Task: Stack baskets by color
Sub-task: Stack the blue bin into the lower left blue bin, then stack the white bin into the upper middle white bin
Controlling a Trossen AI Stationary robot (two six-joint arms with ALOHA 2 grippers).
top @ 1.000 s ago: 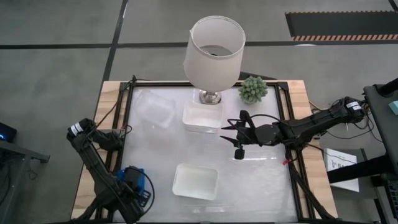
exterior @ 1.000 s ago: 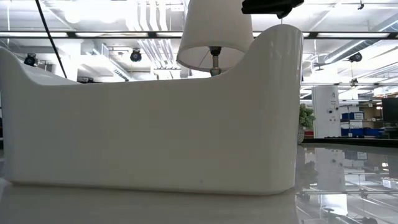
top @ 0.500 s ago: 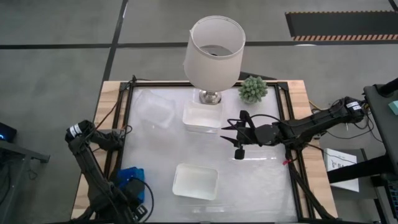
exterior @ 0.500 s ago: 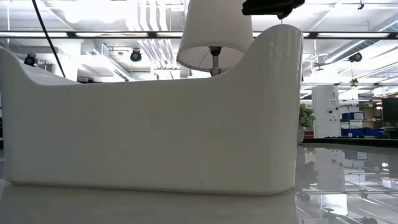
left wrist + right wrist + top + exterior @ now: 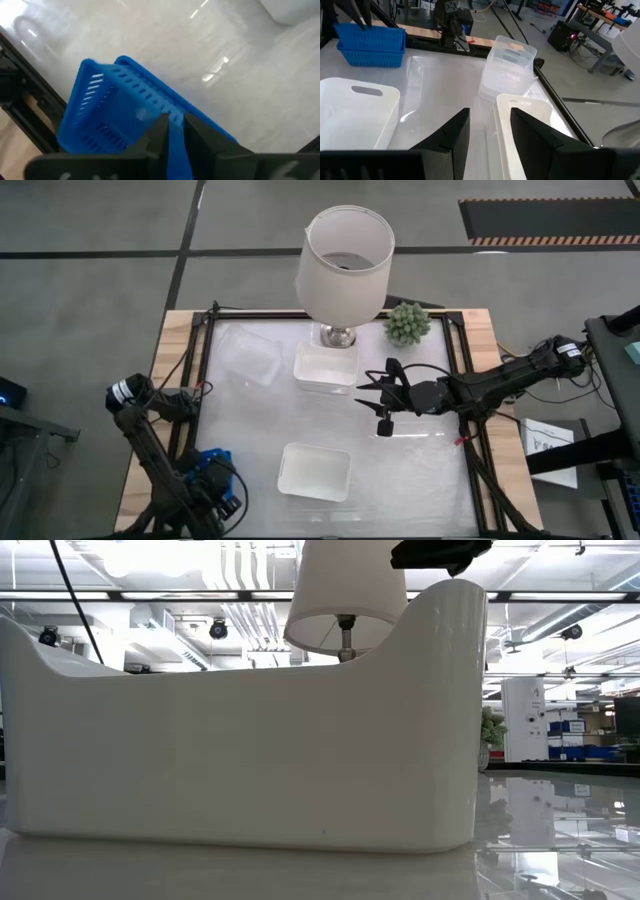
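Glossy white worktop point(image 5: 250, 420), throwing back reflections. Blue baskets point(image 5: 115, 110) look like slotted plastic; white basket point(image 5: 240, 750) smooth, shiny plastic. Clear container point(image 5: 507, 67) see-through plastic

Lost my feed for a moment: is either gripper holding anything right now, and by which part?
The left gripper is pinching a blue basket by its slotted side wall at the rim. The right gripper hangs open, holding nothing.

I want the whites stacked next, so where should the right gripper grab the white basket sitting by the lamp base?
Probably the long wall of the white basket by the lamp that faces the right gripper, which is open just off it. That thin upright rim suits one finger inside and one outside, coming from above. The lamp base crowds the far side.
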